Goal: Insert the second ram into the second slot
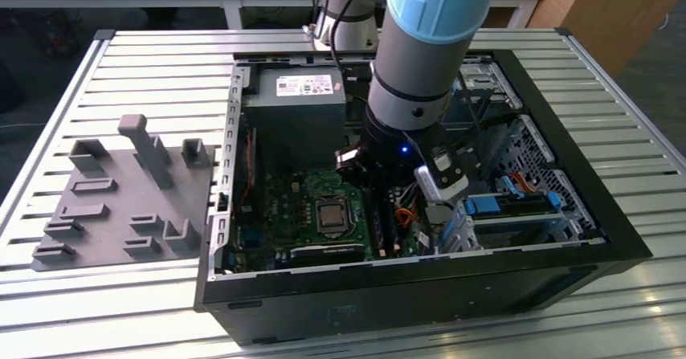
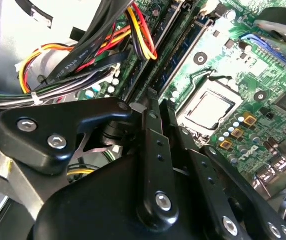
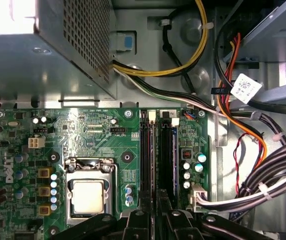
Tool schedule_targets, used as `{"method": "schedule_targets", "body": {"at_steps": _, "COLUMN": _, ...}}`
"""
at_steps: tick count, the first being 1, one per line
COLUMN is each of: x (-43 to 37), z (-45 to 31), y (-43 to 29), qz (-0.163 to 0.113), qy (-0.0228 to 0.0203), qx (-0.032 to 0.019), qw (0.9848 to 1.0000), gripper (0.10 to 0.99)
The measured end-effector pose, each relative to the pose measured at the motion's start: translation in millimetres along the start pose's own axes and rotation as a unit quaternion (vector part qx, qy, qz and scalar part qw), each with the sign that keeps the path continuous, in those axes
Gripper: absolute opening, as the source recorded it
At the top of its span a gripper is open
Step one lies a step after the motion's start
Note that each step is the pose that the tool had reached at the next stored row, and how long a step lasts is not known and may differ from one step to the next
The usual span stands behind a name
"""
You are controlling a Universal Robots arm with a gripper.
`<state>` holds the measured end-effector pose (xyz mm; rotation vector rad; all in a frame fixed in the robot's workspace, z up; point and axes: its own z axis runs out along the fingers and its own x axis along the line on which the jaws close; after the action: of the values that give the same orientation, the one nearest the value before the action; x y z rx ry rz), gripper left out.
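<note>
Your arm is reaching straight down into the open PC case, which makes sense: the memory slots only take a stick pushed in square from above. The gripper sits right over the pair of long black slots, lined up along their length. They lie just to the exterior view's right of the CPU socket.

Honestly, I can't tell whether the gripper is clamped or let go. Both wrist views look past its black linkage, and the business end blends into the dark slots.

The second ram is my one hedge. In the first wrist view there's a thin dark-blue edge running along the slot straight out from the gripper, and I take that to be it. It's seen edge-on, parallel to the slot and in or directly over it. Whether it's fully seated I can't say.

Good call keeping the approach this tight. The bundle of black, red and yellow cables hangs close on one side in the second wrist view. The power supply boxes in the far end of the motherboard, so there's little room to come in at an angle.
</note>
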<state>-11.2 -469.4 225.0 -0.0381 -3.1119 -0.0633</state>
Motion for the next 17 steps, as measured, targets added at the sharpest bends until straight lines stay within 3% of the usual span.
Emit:
{"method": "schedule_targets", "body": {"at_steps": 4, "x": 0.0, "z": -0.2, "y": 0.0, "qz": 0.000, "qy": 0.0000, "qx": -0.0001, "qw": 1.0000, "gripper": 0.196}}
{"method": "schedule_targets", "body": {"at_steps": 6, "x": 0.0, "z": -0.4, "y": 0.1, "qz": 0.000, "qy": 0.0000, "qx": 0.0001, "qw": 1.0000, "gripper": 0.106}}
{"method": "schedule_targets", "body": {"at_steps": 17, "x": -0.1, "z": 5.3, "y": 3.2, "qz": 0.000, "qy": 0.0002, "qx": 0.0008, "qw": 1.0000, "gripper": 0.106}}
